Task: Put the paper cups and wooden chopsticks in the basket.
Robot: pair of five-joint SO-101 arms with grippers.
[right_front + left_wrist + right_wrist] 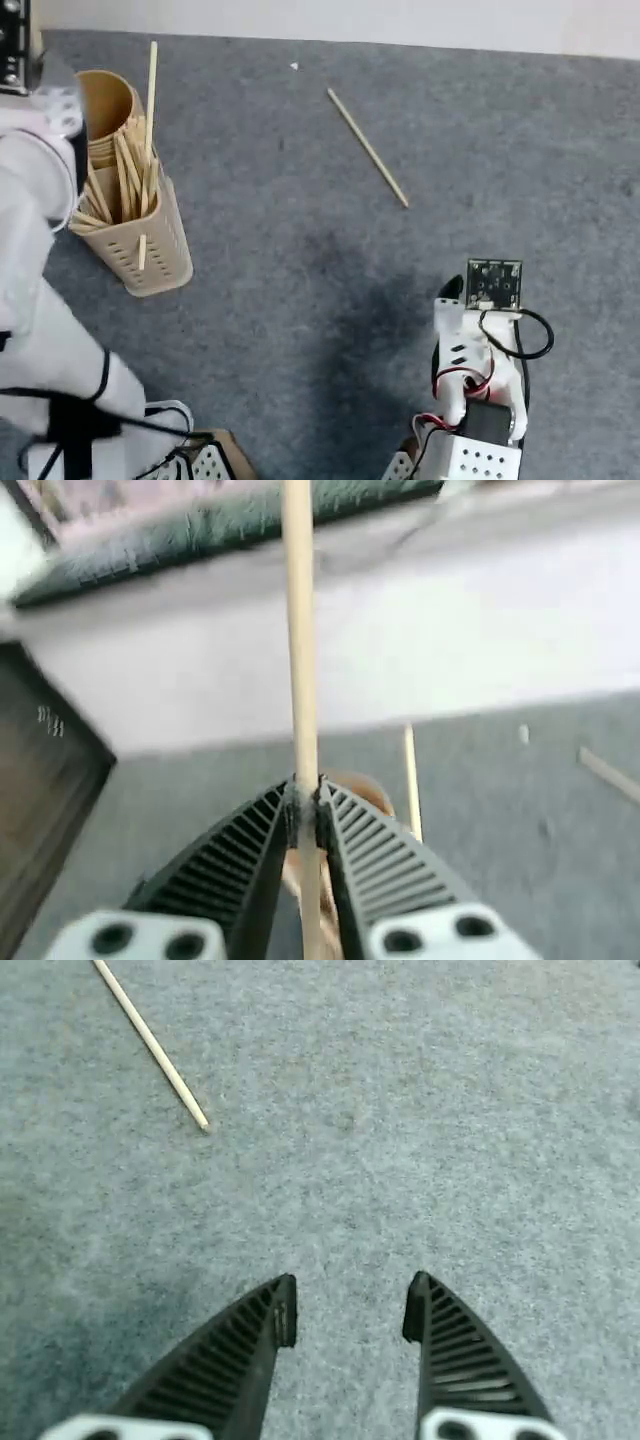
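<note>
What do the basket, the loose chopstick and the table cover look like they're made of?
The basket looks like moulded plastic, matt beige, with regular slots in its wall. The loose chopstick seems bare wood or bamboo: pale, dull, unvarnished. The table cover looks like grey felt or short-pile carpet, fuzzy and flecked.

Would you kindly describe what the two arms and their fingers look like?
Both arms are white: the left arm trails black cables, the right arm red, white and black ones. Their fingers are black, ribbed and tapered to points.
</note>
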